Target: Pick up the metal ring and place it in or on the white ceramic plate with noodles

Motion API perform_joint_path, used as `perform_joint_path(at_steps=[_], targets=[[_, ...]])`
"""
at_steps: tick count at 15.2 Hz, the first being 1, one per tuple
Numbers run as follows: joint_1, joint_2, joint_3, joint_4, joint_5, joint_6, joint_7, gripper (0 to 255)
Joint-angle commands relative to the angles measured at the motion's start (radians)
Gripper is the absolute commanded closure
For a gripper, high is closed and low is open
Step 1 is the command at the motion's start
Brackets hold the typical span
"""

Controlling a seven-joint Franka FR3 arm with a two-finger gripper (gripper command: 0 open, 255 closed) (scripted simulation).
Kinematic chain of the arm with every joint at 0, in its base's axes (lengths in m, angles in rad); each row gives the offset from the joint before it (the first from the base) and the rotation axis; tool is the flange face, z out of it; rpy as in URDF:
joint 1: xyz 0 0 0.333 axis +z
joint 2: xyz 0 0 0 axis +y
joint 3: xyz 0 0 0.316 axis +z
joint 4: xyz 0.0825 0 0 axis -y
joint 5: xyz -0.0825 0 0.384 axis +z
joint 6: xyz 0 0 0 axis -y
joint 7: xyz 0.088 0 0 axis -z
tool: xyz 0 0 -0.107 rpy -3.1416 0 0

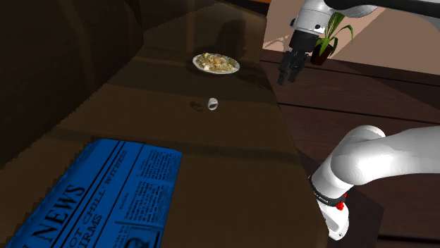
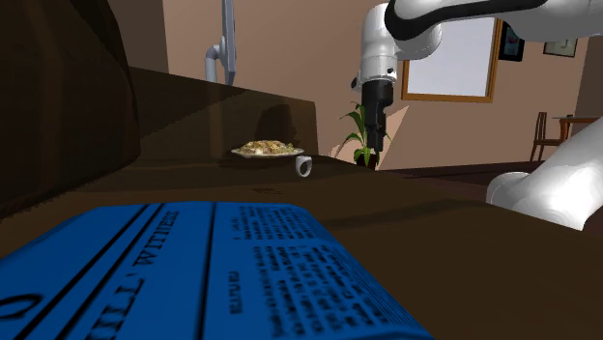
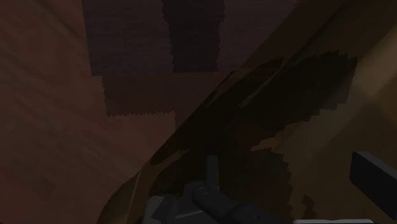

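Near the noodle plate [image 1: 235, 68], apart from it, the small ring [image 1: 213, 104] rests on the desk [image 1: 233, 155]. Beyond the plate, past the desk's edge, the end effector [image 1: 288, 76] hangs high and released. Judging by this, the approach is in hand; the next move calls for swinging over the ring and descending.

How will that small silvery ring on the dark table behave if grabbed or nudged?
The small silvery ring seems to stand on edge, so a nudge would probably roll or topple it. It looks rigid and smooth, so grips might slip.

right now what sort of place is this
Likely a home living or dining room: a dark brown table with a plate of noodles and a blue newspaper, and a potted plant beyond.
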Motion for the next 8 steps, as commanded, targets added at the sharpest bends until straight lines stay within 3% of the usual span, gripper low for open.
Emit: perform_joint_path(at_steps=[1, 8], targets=[[0.0, 0.0, 0.0, 0.0, 0.0, 0.0, 0.0, 0], [0.045, 0.035, 0.183, 0.06, 0.08, 0.019, 0.203, 0]])
